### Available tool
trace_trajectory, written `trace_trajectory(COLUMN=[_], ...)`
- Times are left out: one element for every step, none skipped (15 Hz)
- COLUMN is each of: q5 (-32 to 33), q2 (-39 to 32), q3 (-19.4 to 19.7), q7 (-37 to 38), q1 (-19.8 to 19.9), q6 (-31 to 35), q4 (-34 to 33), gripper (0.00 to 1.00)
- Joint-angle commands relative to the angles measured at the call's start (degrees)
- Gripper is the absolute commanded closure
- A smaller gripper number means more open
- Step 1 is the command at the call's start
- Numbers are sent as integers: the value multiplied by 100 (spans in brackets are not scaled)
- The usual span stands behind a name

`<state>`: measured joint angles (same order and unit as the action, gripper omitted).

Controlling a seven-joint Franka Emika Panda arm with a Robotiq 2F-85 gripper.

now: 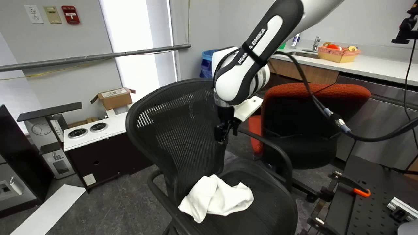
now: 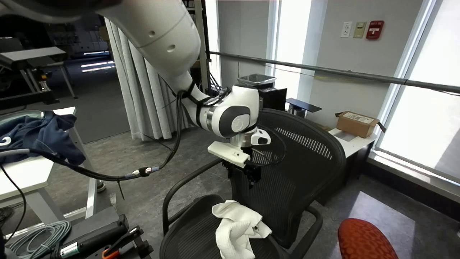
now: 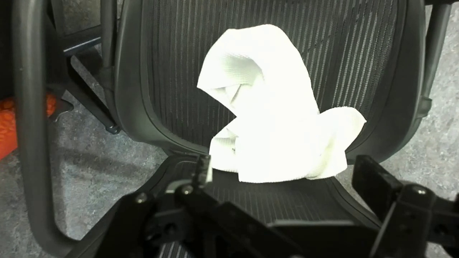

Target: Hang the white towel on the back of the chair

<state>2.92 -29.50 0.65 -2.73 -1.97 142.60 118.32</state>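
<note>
White towel [image 3: 283, 125]: down it lies, crumpled in a loose heap on the seat [image 1: 267, 202] of the black mesh chair [image 1: 196, 150], toward the rear, just beside the foot of the backrest [image 2: 291, 169]; whether cloth and backrest touch, I can't tell.

Pincer [image 3: 283, 166]: spread wide, nothing in its grasp, and it hangs above the heap, clear of it in both exterior views.

Weave: textured and limp, so I call it light, soft, easy to grip and in no danger of breaking.

Bunched ridge [image 1: 210, 195]: there's the bite I'd take! Pinch through the thick middle, and both ends should droop evenly enough to straddle the top of the backrest; catch only a corner and the whole lot dangles from one side.

Pale centre: bleached out in the wrist view (not kind to anyone picking out creases), so the layers there are hard to read.

Seat mesh: right beneath the cloth, so a shallow pinch looks wiser than a deep dig.

Armrest [image 3: 31, 143]: at the edge of the wrist view, well apart from the towel, yet worth watching if loose ends swing.

Backrest: the goal, towel not hung there yet; the grab comes first, I reckon.
</note>
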Motion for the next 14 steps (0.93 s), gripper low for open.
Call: trace_trajectory(q5=[281, 336, 396, 447, 469, 499, 461, 379, 380, 381, 381, 382, 382, 382], q2=[-1055, -1269, -1453, -1615, -1721, -1808, -1805, -1650, -1712, -1738, -1743, -1743, -1743, -1743], q3=[92, 116, 145, 167, 170, 192, 139, 56, 55, 54, 54, 54, 54, 54], q7=[349, 383, 428, 446, 442, 473, 410, 318, 318, 319, 319, 319, 319, 319], q1=[-262, -318, -373, -413, -435, -466, -435, -334, -344, -350, -350, -350, -350, -350], q6=[-258, -320, -386, -421, -481, -527, -581, -283, -343, -379, -420, -444, -446, -446], q4=[-1097, -1300, -1482, -1644, -1786, -1910, -1977, -1577, -1692, -1765, -1804, -1827, -1834, -1834], gripper=[0, 0, 0, 0, 0, 0, 0, 0, 0, 0, 0, 0, 0, 0])
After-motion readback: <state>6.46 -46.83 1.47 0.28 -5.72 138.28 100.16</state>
